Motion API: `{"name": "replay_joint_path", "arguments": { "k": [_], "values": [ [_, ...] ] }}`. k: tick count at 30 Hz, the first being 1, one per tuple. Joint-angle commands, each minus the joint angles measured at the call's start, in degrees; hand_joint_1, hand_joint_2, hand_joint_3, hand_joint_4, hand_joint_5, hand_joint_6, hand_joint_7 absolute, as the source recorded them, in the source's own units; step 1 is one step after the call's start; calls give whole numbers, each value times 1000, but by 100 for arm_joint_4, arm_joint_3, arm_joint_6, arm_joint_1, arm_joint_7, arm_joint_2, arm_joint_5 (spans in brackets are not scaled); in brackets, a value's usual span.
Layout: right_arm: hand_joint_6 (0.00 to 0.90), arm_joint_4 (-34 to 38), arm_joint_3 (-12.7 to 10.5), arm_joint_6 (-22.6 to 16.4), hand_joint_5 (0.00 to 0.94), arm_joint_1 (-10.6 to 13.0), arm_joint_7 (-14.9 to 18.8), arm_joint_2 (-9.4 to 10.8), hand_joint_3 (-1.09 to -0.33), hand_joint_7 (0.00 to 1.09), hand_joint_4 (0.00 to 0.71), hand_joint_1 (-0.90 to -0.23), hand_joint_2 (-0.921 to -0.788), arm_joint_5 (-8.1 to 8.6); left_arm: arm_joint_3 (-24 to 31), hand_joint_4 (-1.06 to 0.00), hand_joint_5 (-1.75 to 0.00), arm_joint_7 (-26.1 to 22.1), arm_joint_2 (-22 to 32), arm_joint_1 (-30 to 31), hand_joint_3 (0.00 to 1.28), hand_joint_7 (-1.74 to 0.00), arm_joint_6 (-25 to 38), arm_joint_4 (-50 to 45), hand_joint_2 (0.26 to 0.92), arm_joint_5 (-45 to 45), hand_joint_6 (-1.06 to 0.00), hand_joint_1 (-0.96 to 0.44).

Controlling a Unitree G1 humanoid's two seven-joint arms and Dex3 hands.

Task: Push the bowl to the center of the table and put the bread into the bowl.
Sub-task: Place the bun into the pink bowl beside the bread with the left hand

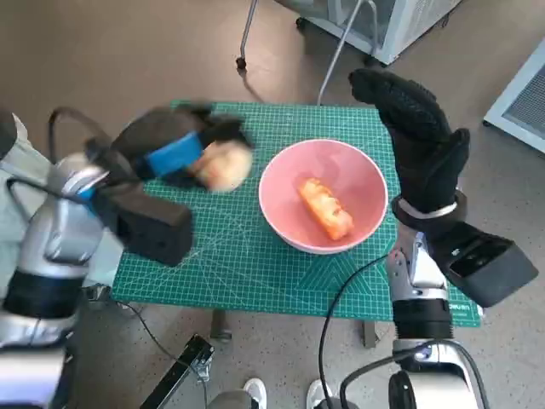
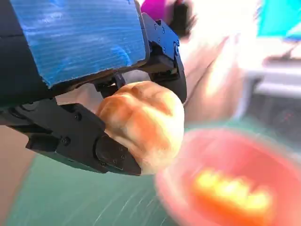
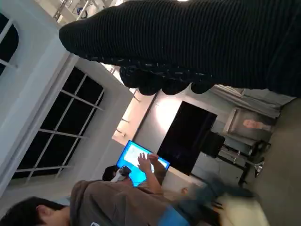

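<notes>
A pink bowl sits near the middle of the green mat, with an orange piece of food inside it. My left hand holds a pale round bread roll above the mat, just left of the bowl. In the left wrist view the roll is gripped between the black fingers, with the bowl blurred beyond it. My right hand is raised to the right of the bowl, open and holding nothing. The glove spans the right wrist view.
Metal chair legs and a white cabinet stand beyond the table's far edge. A person at a lit laptop screen shows in the right wrist view. Shoes are on the floor at the table's near edge.
</notes>
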Motion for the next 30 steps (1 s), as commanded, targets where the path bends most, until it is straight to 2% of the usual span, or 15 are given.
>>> {"name": "replay_joint_path", "arguments": {
  "k": [1,5,8,12,15,16,17,18,19,20,21,23,25,30],
  "values": [
    [-1,2,4,74,6,115,79,-3,-788,857,303,-680,-921,33,-271,-586,-1248,282,-485,-329,122,-1221,-270,276,921,132,-604,0],
    [-1,8,-3,90,6,121,102,-6,-788,858,302,-680,-921,51,-419,-581,-1267,444,-758,-461,128,-1215,-412,557,920,206,-598,-1],
    [-1,32,-11,106,7,119,119,-5,-788,858,305,-680,-921,74,-593,-571,-1376,597,-1018,-554,136,-1099,-559,948,918,316,-617,-1],
    [-1,-1,-14,132,8,150,132,3,-786,851,306,-680,-921,89,-761,-564,-1414,602,-1281,-615,142,-1058,-534,1423,915,346,-628,-1],
    [-1,-33,-14,146,8,171,130,3,-784,833,307,-682,-921,87,-821,-540,-1426,447,-1394,-618,156,-1098,-331,1595,919,331,-600,-1],
    [-1,-36,-18,145,8,181,129,-4,-782,827,307,-683,-921,84,-887,-489,-1426,133,-1436,-585,211,-1230,102,1535,919,357,-518,-1],
    [-1,-42,-20,146,8,189,127,-8,-781,819,308,-684,-921,80,-936,-351,-1095,-98,-1464,-560,227,-1050,424,1484,890,375,-353,-19],
    [-1,-45,-24,144,8,197,123,-17,-781,816,308,-684,-921,73,-1012,-326,-931,-416,-1487,-545,224,-960,882,1385,884,440,-308,-25],
    [-1,-51,-25,143,8,203,118,-20,-780,812,308,-684,-921,66,-1060,-250,-625,-617,-1494,-535,202,-788,1180,1299,871,485,-204,-29],
    [-1,-62,-28,144,8,212,109,-28,-780,808,308,-684,-921,57,-1123,-211,-412,-808,-1503,-534,177,-672,1499,1200,868,579,-141,-31],
    [-1,-71,-29,145,9,218,102,-33,-779,806,309,-685,-921,49,-1166,-168,-265,-942,-1508,-529,155,-590,1730,1115,857,645,-90,-31],
    [-1,-82,-38,144,9,231,91,-50,-779,804,309,-685,-921,39,-1237,-125,-136,-1119,-1517,-513,131,-517,2084,964,841,753,-46,-30],
    [-1,-104,-46,147,9,244,79,-62,-778,803,309,-685,-921,28,-1233,-101,-70,-1159,-1506,-460,115,-480,2179,862,826,755,-25,-31],
    [-1,-199,-48,196,8,276,38,-66,-780,802,309,-683,-921,-6,-1131,-80,-10,-968,-1459,-269,90,-447,1986,786,808,606,-16,-42]
  ]
}}
